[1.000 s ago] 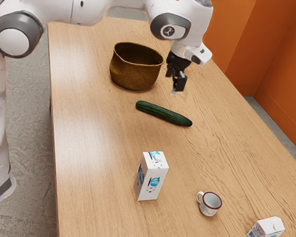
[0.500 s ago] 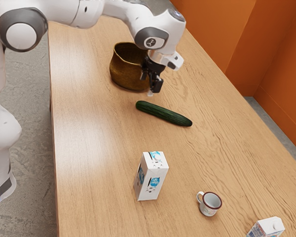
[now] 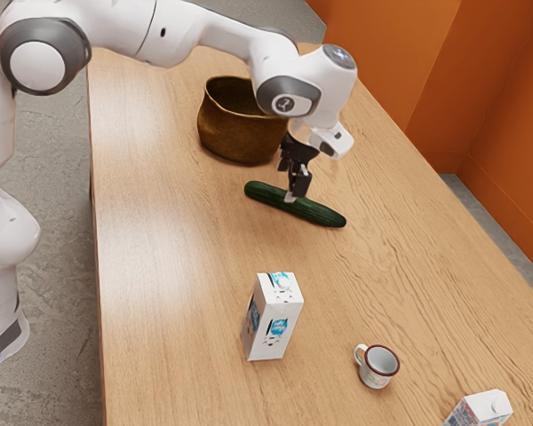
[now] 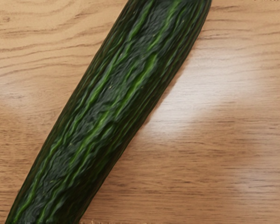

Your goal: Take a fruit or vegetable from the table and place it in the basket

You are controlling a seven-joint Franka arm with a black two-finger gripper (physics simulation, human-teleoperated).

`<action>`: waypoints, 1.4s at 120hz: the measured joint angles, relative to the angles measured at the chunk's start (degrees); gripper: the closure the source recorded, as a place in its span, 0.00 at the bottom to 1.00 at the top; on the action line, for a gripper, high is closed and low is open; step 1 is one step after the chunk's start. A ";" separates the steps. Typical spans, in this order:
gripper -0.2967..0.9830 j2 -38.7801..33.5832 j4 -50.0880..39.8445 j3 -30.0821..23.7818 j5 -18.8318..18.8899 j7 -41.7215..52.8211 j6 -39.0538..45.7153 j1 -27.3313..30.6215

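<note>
My gripper [image 3: 291, 183] hangs low over the middle of the dark green cucumber [image 3: 322, 214] in the exterior view, its two black fingers apart. The nearer fingertip overlaps the cucumber's upper side there; whether it touches is hard to tell. The cucumber lies flat on the table. In the wrist view the cucumber [image 4: 107, 112] runs diagonally, close under my hand, with its ends cut off by the picture. The brown basket [image 3: 235, 133] stands upright behind the gripper, its rim partly covered by the arm.
A white carton [image 3: 273, 318] stands on the table [image 3: 178, 302] nearer the exterior camera. A small mug [image 3: 378, 366] and a second carton [image 3: 481, 410] are toward the exterior view's lower right.
My hand first swung toward the exterior view's left, in front of the basket, then came back a little right and down over the cucumber. The cucumber and basket have stayed put.
</note>
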 joint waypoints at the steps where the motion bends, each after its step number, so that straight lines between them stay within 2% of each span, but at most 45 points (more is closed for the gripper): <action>1: 0.23 0.00 0.00 0.02 -0.02 -0.15 -0.01 0.04; 29: 0.23 -0.34 0.10 -0.07 0.39 -4.70 -2.43 0.65; 75: 0.23 0.40 2.06 -0.32 4.50 4.88 -3.87 1.72; 111: 0.23 7.00 2.71 -2.04 9.51 12.57 1.09 2.78; 168: 0.23 12.80 2.29 -1.97 8.51 19.20 7.90 3.59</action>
